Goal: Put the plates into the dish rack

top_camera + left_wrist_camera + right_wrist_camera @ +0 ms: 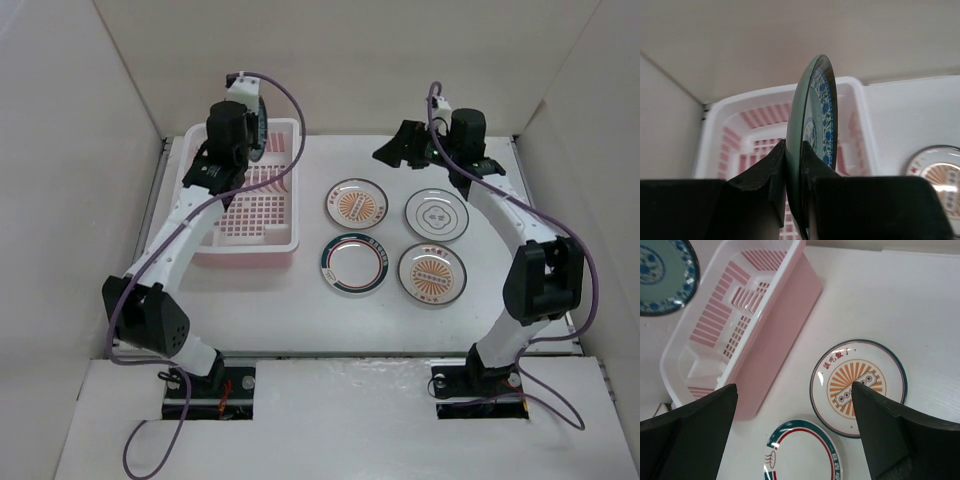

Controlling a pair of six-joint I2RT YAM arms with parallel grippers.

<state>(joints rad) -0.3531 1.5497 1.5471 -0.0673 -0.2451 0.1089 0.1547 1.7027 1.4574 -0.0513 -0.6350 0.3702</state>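
My left gripper (794,146) is shut on the rim of the small dark teal plate (818,107) and holds it upright, edge-on, above the pale pink dish rack (760,97). From above, this gripper (243,142) hangs over the far end of the rack (250,256). The teal plate also shows in the right wrist view (664,276). My right gripper (794,388) is open and empty, hovering above the table (397,150). Two sunburst plates (357,204) (432,273), a grey-rimmed plate (436,214) and a green-rimmed plate (354,265) lie flat right of the rack.
White walls enclose the table on the left, back and right. The rack stands close to the left wall. In the right wrist view the rack (775,335), one sunburst plate (858,385) and the green-rimmed plate (802,455) lie below the open fingers.
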